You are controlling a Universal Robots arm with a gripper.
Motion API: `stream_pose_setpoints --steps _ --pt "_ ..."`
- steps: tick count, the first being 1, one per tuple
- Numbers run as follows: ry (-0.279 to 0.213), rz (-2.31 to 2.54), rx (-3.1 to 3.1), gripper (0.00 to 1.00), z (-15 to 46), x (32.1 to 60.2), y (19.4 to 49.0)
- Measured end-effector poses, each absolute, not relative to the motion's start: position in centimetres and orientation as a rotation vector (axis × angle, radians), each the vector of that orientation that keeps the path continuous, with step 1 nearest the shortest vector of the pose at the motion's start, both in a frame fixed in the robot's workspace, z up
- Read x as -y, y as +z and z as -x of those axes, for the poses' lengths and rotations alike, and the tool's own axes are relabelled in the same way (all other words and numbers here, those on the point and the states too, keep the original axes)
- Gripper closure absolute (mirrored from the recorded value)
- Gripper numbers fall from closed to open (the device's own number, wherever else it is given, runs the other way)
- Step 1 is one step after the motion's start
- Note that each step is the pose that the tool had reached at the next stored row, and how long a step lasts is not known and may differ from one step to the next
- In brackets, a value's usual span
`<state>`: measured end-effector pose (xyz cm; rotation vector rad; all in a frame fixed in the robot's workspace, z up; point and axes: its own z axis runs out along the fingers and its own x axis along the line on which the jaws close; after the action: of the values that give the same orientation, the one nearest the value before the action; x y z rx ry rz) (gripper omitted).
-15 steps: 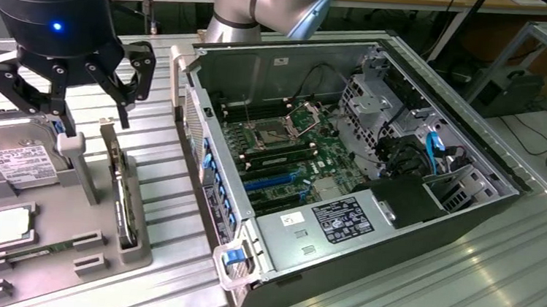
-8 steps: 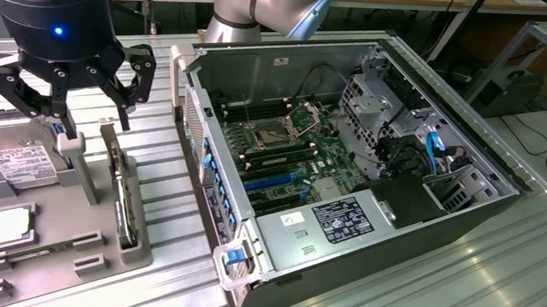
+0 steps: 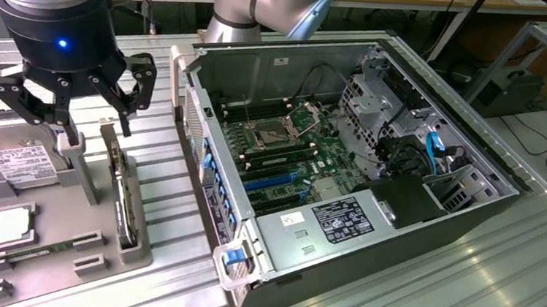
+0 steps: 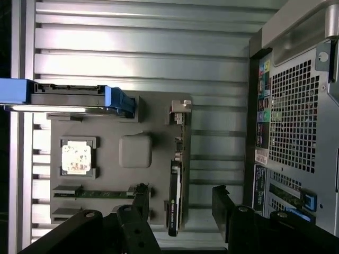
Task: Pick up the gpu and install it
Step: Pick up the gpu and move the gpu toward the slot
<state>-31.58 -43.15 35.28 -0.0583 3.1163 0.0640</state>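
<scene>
Exterior view: the wide-open gripper [image 3: 85,120] is hanging above the gpu [image 3: 123,200], probably reaching; grabbing is needing fingers on both sides.

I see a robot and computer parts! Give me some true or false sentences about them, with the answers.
1. The pincer is open. True.
2. The pincer is gripping the gpu. False: it holds nothing. The gpu stands on its edge in the gray tray below it.
3. The computer case is open on one side, so its motherboard shows. True.
4. The CPU chip sits on top of the hard drive. False: the chip lies in its own pocket of the tray, apart from the hard drive.
</scene>
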Motion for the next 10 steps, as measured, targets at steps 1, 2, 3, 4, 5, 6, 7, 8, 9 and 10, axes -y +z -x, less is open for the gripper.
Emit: stream_pose_setpoints --steps 1,2,3,4,5,6,7,8,9,10 --pt "0.064 0.059 -3.116 0.4 31.6 43.2 35.1" --pt "0.064 0.06 -3.116 0.4 31.6 43.2 35.0" --pt "0.064 0.061 -3.116 0.4 31.6 43.2 34.8" --pt "0.064 0.062 -3.116 0.4 31.6 43.3 34.6" --pt "0.064 0.073 -3.116 0.4 31.6 43.6 34.4" --pt "0.065 0.101 -3.116 0.4 31.6 44.2 34.2" --pt "0.065 0.128 -3.115 0.4 31.6 44.6 34.0" --pt "0.065 0.142 -3.115 0.4 31.6 44.7 33.9" --pt "0.065 0.149 -3.115 0.4 31.6 44.8 33.7" --pt "0.065 0.159 -3.114 0.4 31.6 44.9 33.5"
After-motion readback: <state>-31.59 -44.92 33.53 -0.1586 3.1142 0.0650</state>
